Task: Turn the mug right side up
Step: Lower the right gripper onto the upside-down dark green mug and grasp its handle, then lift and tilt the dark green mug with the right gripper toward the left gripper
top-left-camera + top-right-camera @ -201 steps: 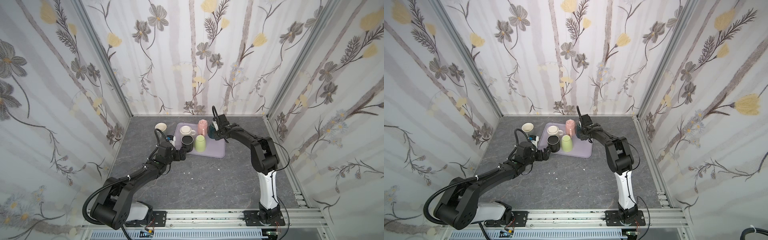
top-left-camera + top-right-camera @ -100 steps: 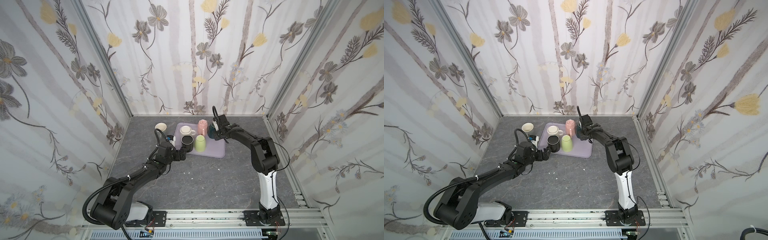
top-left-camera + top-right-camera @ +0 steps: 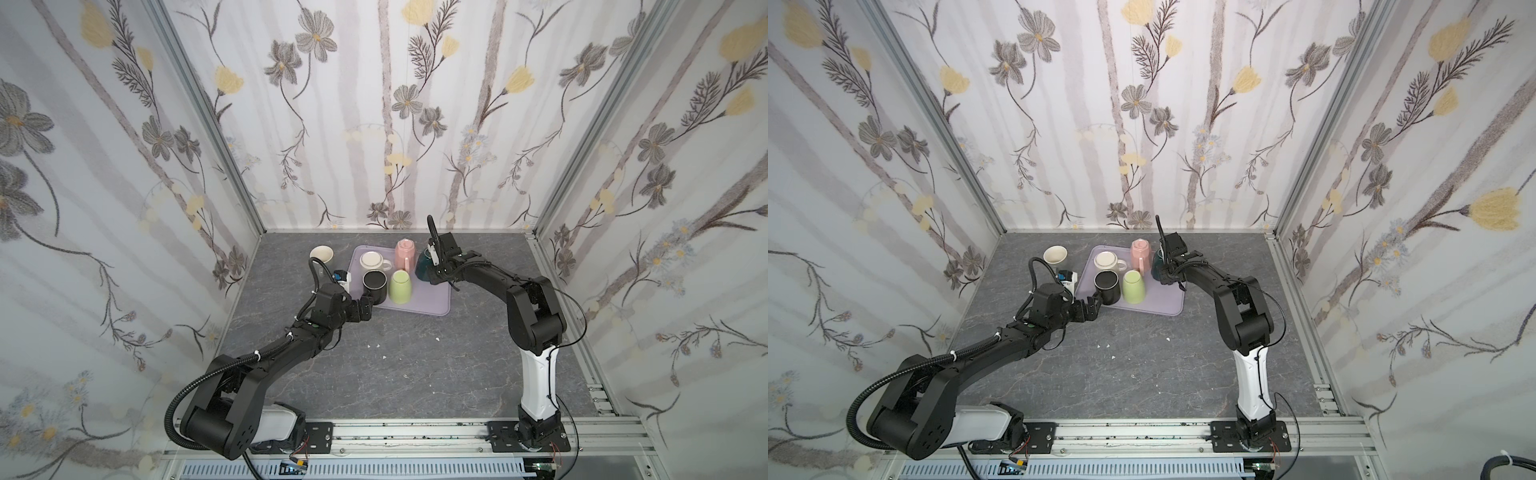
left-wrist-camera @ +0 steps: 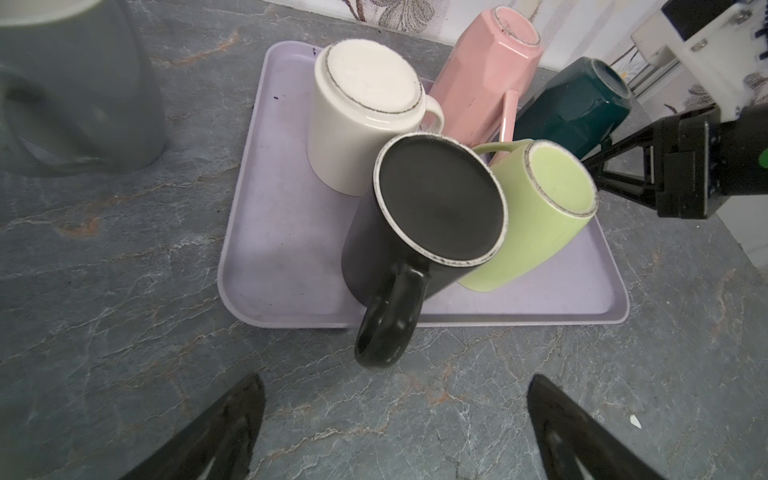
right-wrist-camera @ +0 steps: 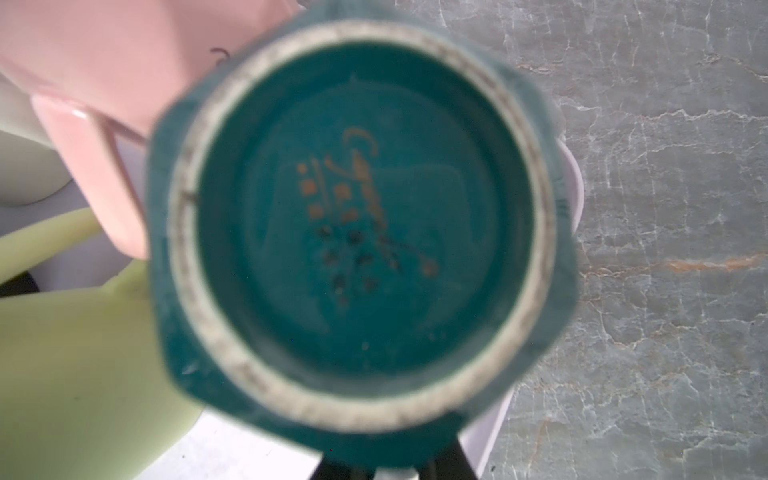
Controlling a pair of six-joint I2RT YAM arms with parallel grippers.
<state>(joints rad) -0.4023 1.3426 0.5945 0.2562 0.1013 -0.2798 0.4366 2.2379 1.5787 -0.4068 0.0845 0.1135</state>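
Your right gripper (image 3: 433, 272) is clamped on the teal mug (image 4: 573, 112), jaws closed low on its side; the handle is hidden from you. The mug sits at the far right corner of the tray (image 4: 270, 232), just beside the pink mug (image 4: 482, 70). It is upside down: mouth toward the tray, base uppermost. Its long axis leans off vertical, tipping the base toward the right wrist, whose camera looks straight onto it. You cannot tell whether the rim touches the tray. Your left gripper (image 4: 395, 386) hangs over the table (image 4: 124, 291) with jaws spread wide and nothing between them, near the black mug (image 4: 440, 199) and its handle.
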